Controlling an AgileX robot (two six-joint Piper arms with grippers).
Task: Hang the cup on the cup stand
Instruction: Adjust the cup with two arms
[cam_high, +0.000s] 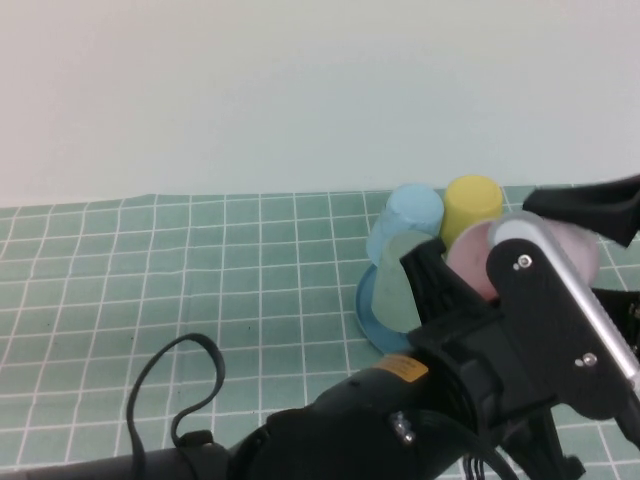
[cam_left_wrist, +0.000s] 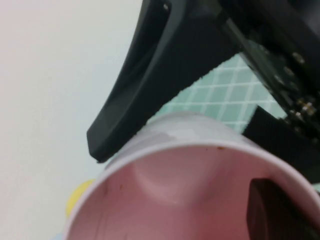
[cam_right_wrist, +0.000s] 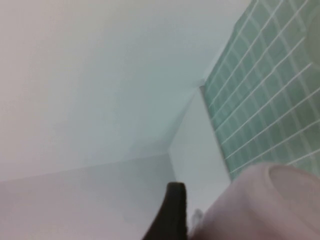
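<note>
pink cup (cam_high: 470, 255), yellow cup (cam_high: 472, 205) behind

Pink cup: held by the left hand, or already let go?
Held. In the left wrist view one black finger sits inside the pink cup, the other outside its wall; the left hand is shut on it.

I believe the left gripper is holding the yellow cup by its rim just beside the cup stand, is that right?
Not quite: the left gripper is shut on the pink cup, not the yellow cup, which already sits on the cup stand. The left wrist view shows one finger inside the pink rim. The right gripper is open beside it.
</note>
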